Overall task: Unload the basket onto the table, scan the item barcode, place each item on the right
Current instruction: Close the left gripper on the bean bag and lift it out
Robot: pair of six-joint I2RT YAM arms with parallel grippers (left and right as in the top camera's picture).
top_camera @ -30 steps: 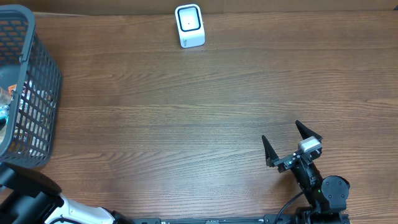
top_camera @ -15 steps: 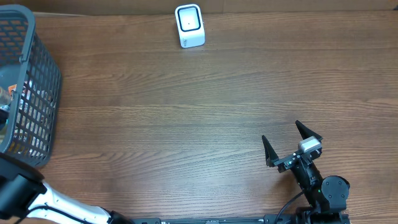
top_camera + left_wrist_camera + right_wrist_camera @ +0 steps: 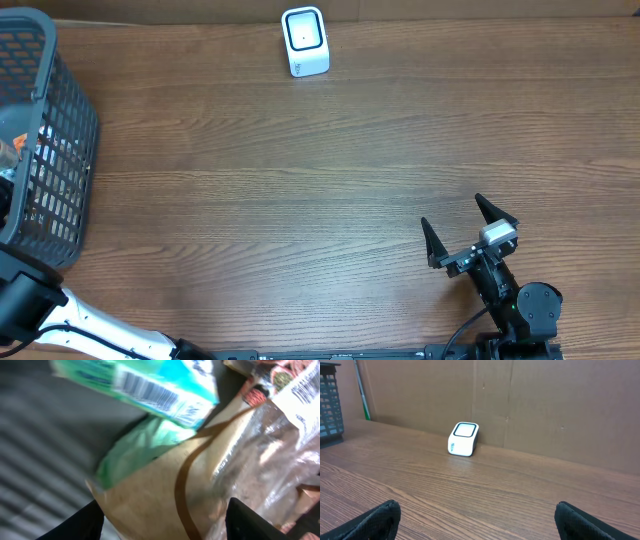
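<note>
Down in the basket [image 3: 72, 125], at 9 o'clock on the desk [image 3: 300, 180], the left gripper [image 3: 164, 504] is nose-down among the groceries. This looks like the picking step: choose an item and get hold of it. The wrist view is blurred. The dark fingers [image 3: 75, 527] stand moderately apart, one on each side of a brown paper bag [image 3: 210, 460] with a clear window. The bag lies just past the tips, and nothing shows pinched between them. At 11 o'clock in that view a green-and-teal carton [image 3: 145, 385] lies tilted beside the bag, its barcode face up and readable as stripes. At 1 o'clock there's a third packet [image 3: 300, 390], also showing a barcode. Which of these is the item to scan I can't tell, though the fingers line up on the bag.

Across the desk, the scanner [image 3: 305, 40] sits at 12 o'clock by the back edge, its window facing up, well apart from the basket. The right gripper [image 3: 452, 212] waits at 5 o'clock, its fingers spread wide and empty, pointing toward the scanner.

Next move, I reckon: close on one packet, lift it clear of the basket wall, carry it across to 12 o'clock, then turn it so the barcode faces the scanner window. A crinkly bag could slip or drag its neighbours up with it.
</note>
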